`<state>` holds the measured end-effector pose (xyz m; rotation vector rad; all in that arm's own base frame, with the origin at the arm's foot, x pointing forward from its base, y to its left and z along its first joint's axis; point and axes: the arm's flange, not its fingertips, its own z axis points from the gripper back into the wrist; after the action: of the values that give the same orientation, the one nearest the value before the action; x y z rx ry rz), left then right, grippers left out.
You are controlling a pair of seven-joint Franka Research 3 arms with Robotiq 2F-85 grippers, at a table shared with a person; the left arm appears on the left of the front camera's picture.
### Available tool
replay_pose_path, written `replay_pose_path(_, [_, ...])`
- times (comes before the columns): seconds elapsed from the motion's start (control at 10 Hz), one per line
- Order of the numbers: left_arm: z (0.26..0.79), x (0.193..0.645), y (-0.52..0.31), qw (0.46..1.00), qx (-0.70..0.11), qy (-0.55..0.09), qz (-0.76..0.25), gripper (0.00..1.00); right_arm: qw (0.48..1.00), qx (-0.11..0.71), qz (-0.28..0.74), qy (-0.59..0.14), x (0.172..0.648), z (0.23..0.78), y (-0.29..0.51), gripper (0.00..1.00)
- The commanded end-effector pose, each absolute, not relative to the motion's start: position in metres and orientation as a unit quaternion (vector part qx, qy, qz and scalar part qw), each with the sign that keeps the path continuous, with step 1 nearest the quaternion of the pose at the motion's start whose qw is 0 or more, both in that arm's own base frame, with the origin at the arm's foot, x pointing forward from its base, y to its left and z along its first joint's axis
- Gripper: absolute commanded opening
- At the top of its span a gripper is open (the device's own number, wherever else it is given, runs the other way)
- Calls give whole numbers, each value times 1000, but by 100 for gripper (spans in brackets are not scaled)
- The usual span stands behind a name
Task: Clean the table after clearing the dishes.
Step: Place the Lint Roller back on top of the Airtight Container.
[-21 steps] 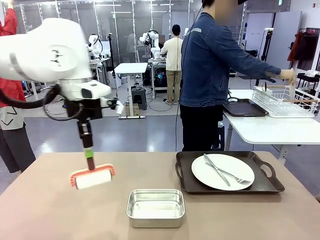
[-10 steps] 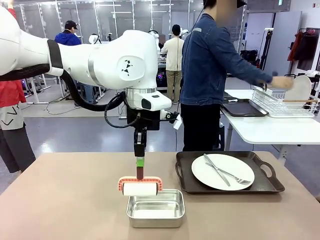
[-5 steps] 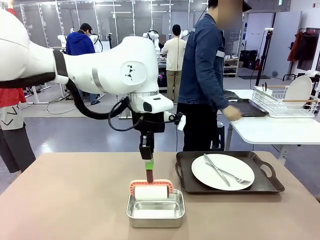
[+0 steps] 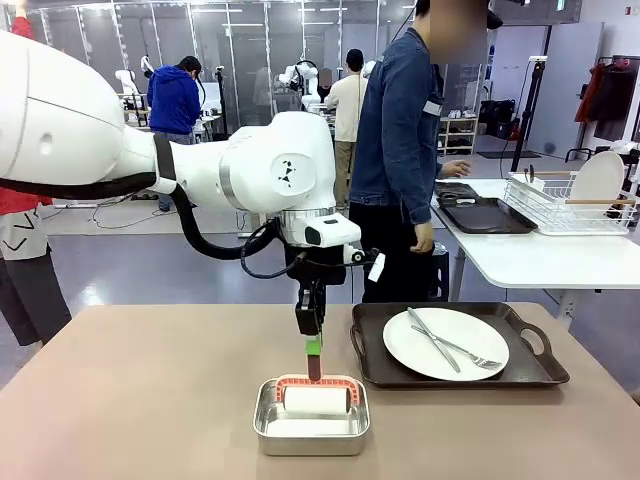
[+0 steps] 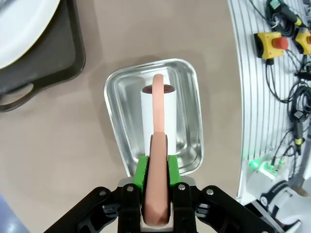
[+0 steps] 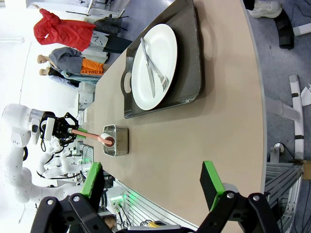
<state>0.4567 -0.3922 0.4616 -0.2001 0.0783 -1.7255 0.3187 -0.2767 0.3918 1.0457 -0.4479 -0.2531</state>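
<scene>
Left gripper (image 4: 313, 345): jaws clamped on the handle of a roller (image 4: 316, 400). The white roll hangs in the steel pan (image 4: 300, 432), near centre of the table (image 4: 130, 400). Contact with the pan floor: cannot tell.

Right gripper (image 6: 151, 182): jaws wide apart, empty, over the near right table edge.

Dishes: one tray (image 4: 540, 376) with plate (image 4: 415, 352) and cutlery (image 4: 440, 342) sits just right of the pan, not yet cleared. A second tray (image 4: 490, 218) lies on the white side table (image 4: 540, 262), far right. A second plate (image 4: 597, 180) stands in the rack (image 4: 555, 212). The person (image 4: 400, 150) stands beside it.

Judgement: clearing about half done; cleaning the tabletop likely not yet done.
</scene>
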Motion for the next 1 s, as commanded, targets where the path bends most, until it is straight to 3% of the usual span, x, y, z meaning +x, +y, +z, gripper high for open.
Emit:
replay_pose_path(0.0, [468,474,-394,657,-78,58,-747,21,832,497,-118,-215,317,394,-276,100])
replay_pose_path(0.9, [409,537,-383,692,-137,121,-699,21,832,497,-118,-215,317,394,-276,100])
